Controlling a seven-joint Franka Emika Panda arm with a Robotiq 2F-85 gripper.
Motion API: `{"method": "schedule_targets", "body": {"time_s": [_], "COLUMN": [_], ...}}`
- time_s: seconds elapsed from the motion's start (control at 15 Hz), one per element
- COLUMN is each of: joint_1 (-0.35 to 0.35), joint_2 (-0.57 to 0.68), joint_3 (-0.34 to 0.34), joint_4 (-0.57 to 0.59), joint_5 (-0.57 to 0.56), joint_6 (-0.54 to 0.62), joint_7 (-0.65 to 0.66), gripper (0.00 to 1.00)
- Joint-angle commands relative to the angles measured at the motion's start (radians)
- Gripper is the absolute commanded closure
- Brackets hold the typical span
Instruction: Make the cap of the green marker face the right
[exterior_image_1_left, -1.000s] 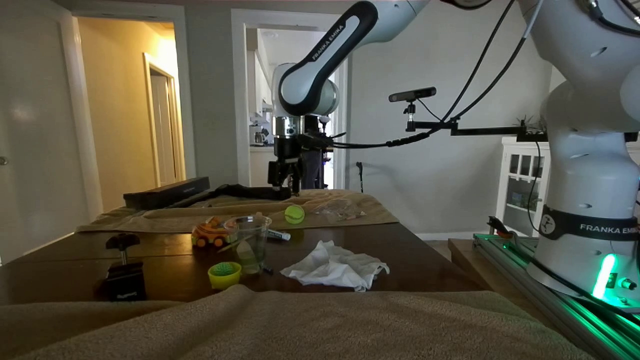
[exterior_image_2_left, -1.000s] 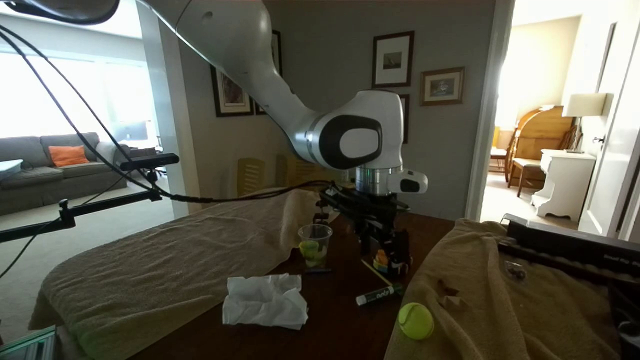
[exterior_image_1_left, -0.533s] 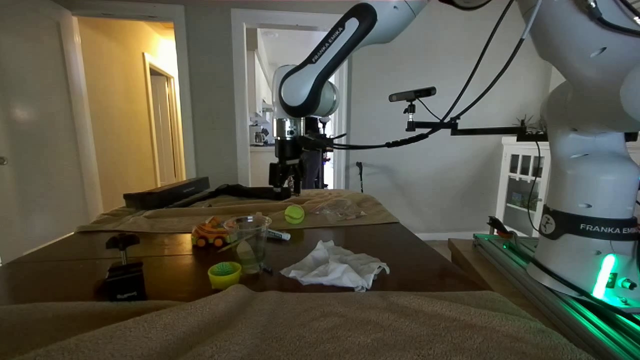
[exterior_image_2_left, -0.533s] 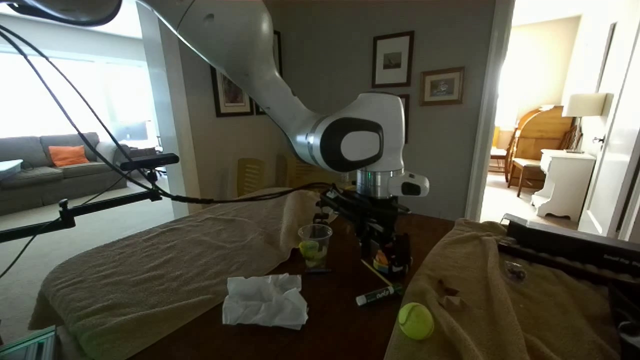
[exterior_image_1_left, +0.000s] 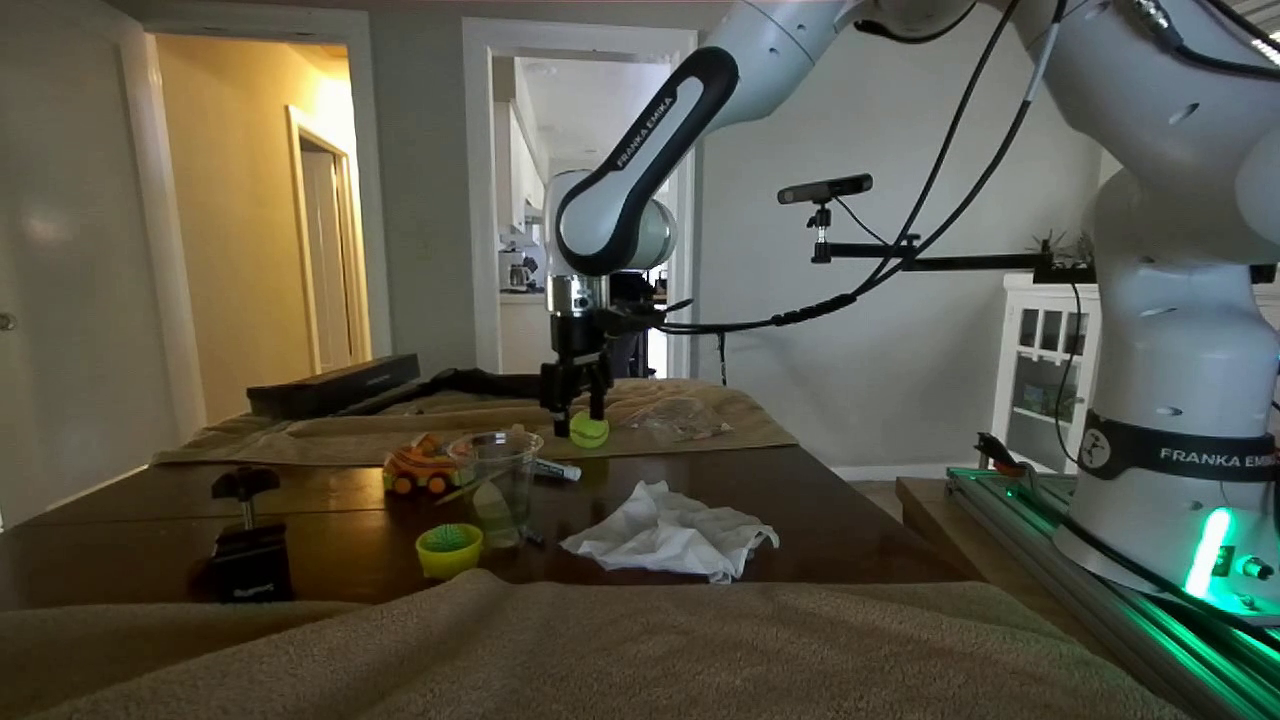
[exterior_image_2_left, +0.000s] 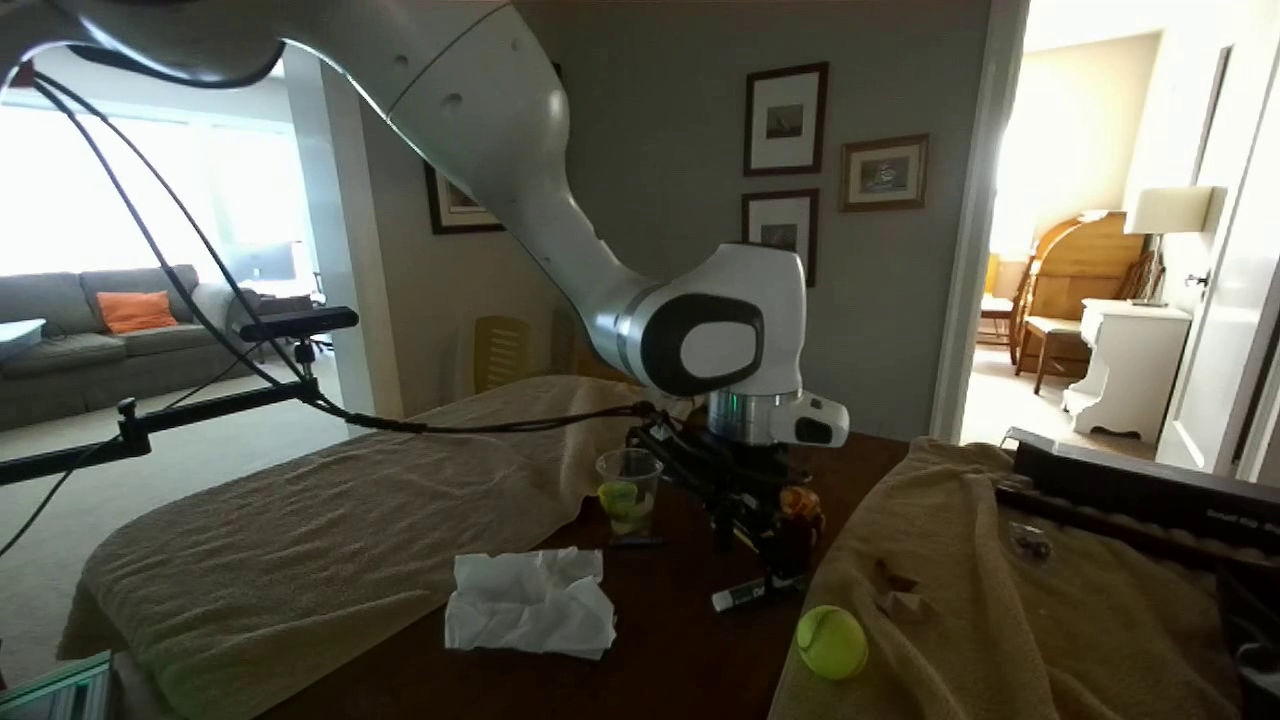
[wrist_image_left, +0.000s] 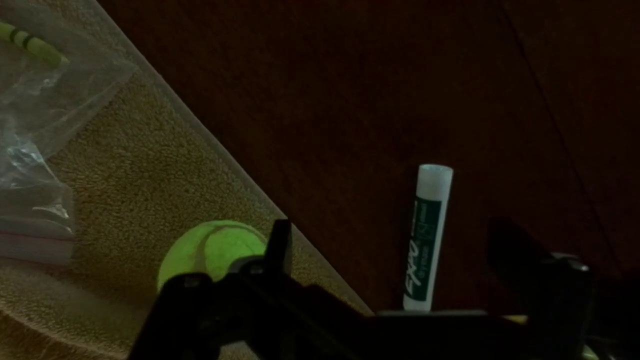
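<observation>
Running nearly straight up the wrist view, white end (wrist_image_left: 434, 182) topmost, the marker (wrist_image_left: 426, 237) seemingly underlies the spread hand (wrist_image_left: 391, 235).

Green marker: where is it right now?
In the wrist view, the green marker lies on the dark table, right of centre, framed by the open tool; the tennis ball on the towel is to its left.

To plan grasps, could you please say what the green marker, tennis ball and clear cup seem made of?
Green marker: probably smooth plastic, given its even barrel.
Tennis ball: likely matte felt; no glare, curved seam.
Clear cup: probably glossy plastic, see-through with rim glints; possibly glass.
</observation>
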Motion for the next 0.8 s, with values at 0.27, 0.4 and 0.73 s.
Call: {"method": "schedule_targets", "body": {"time_s": [0.27,0.4,0.73], "joint_1": [-0.005,-0.008,-0.011], "joint_2": [0.069,0.084,0.109], "joint_3": [0.042,0.045,0.044], "joint_4": [0.043,0.055,0.080], "joint_5": [0.023,0.023,0.019], "joint_6": [0.103,0.113,0.127], "joint_7": [0.000,-0.004,-0.008], "gripper": [0.05,0.19,0.31]}}
